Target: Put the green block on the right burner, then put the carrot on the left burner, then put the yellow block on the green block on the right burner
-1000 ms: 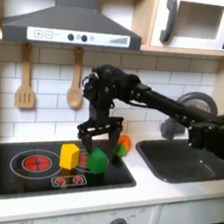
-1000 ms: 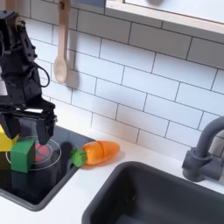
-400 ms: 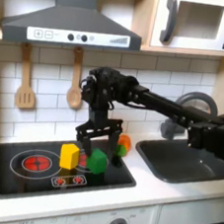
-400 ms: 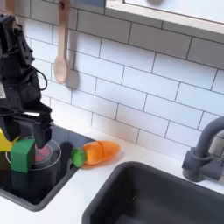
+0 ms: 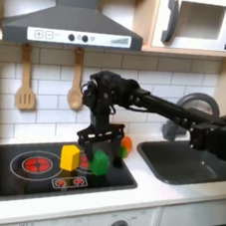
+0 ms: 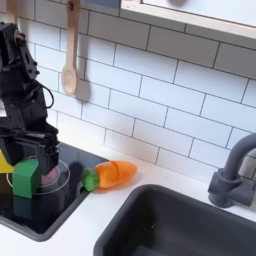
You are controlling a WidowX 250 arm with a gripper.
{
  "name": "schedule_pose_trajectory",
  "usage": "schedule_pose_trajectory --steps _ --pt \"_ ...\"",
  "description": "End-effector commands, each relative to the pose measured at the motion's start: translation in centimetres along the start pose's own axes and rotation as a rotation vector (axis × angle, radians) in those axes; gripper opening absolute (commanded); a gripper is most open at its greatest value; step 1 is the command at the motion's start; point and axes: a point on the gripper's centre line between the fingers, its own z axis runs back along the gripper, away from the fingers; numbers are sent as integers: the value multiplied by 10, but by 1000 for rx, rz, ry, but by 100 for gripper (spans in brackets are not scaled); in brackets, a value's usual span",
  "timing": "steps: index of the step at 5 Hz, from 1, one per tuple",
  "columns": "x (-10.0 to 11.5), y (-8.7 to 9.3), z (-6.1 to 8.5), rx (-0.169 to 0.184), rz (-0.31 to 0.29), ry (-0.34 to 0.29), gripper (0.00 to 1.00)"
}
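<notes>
Gripper hangs over the black hob, fingers spread and straddling the green block; no contact visible, so not pinching it. In the second exterior view the gripper sits just above the green block, one finger down by the block's side. Green block rests on the right burner, red rings showing beside it. Yellow block stands just beside the green one on the first exterior view's left, between the two burners as far as I can tell; in the second exterior view just a yellow sliver at the left edge, behind the green block. Left burner bare, well apart from the gripper. Carrot lies on the white tabletop just off the hob's edge, leafy end toward the hob, orange body pointing to the sink; in the first exterior view it is partly hidden behind the gripper, orange body and green end showing. Around: two wooden utensils hang on the tiled wall, range hood above, microwave upper right, grey faucet by the sink. Arm reaches in from the first exterior view's right, crossing above the sink.
</notes>
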Motion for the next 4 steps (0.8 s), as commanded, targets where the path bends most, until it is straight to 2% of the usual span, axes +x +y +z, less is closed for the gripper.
schedule_pose_trajectory --steps 1,2,3,4 --pt "3 -8 4 24 -8 -17 100" --pt "5 -1 9 53 23 -38 100" --pt "4 -2 8 67 23 -35 100" --pt "10 -2 15 54 27 -57 100"
